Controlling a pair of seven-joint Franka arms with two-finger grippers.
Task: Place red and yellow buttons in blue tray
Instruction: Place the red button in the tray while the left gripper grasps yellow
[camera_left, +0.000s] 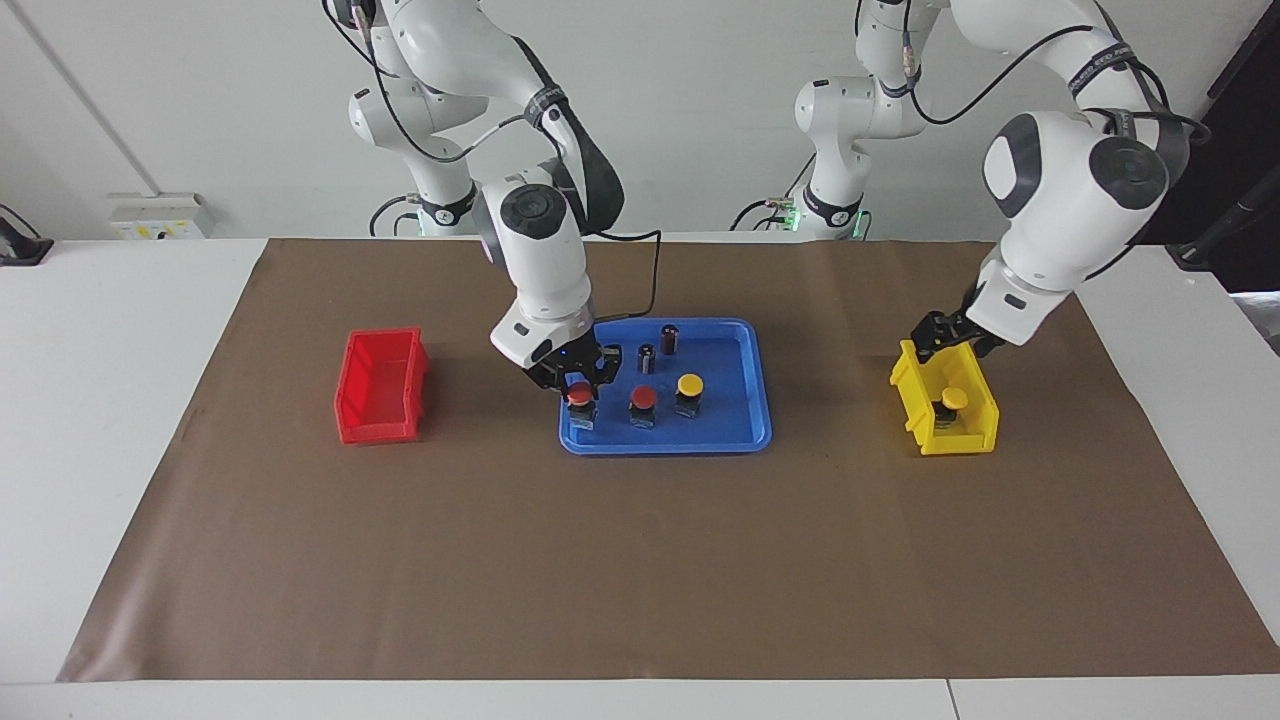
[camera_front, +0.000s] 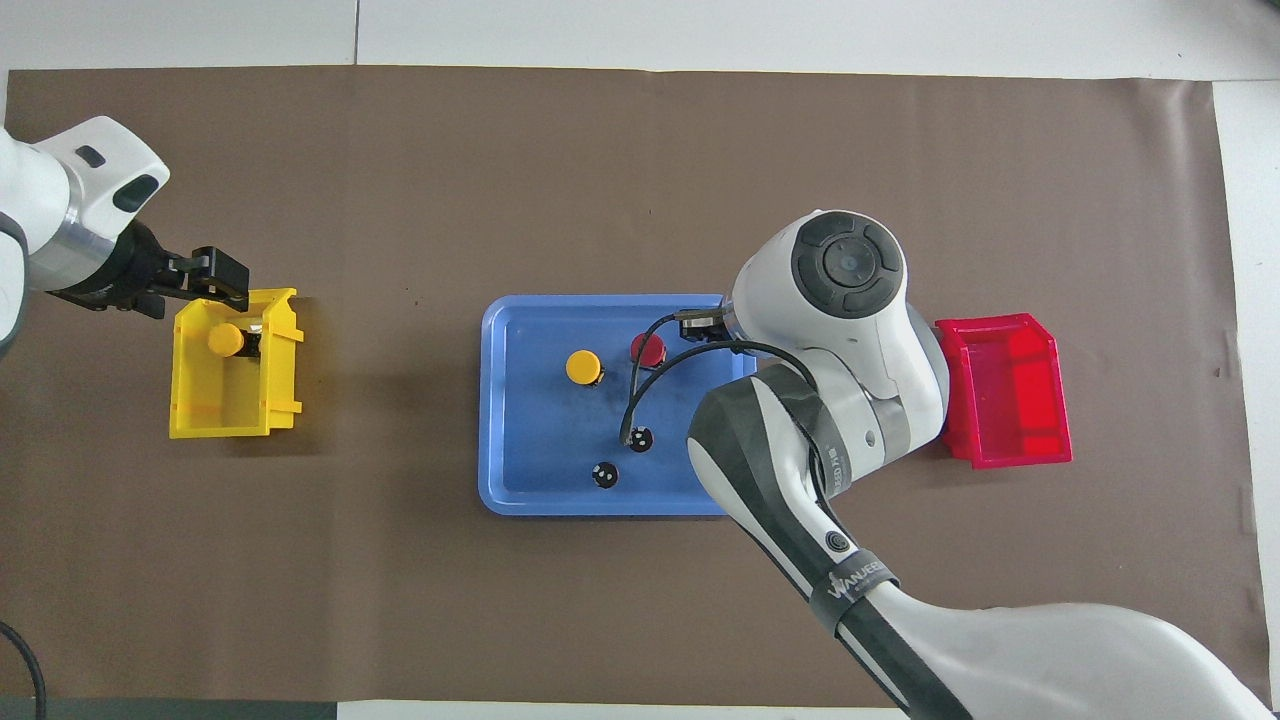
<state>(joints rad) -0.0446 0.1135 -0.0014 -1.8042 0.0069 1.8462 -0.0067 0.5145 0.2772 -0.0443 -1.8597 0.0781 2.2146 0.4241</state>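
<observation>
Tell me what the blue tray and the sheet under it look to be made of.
Blue tray: probably moulded plastic, smooth with a slight sheen; uniform colour, rounded corners, low rim. Brown sheet: looks like matte kraft paper or thin mat; flat, dull, edges lying on the white table.

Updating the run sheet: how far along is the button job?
Done: one red button and one yellow button stand in the blue tray. In hand: the right gripper is shut on the second red button over the tray's end toward the right arm, not yet released. Left: the last yellow button sits in the yellow bin; the left gripper is over that bin's rim.
</observation>
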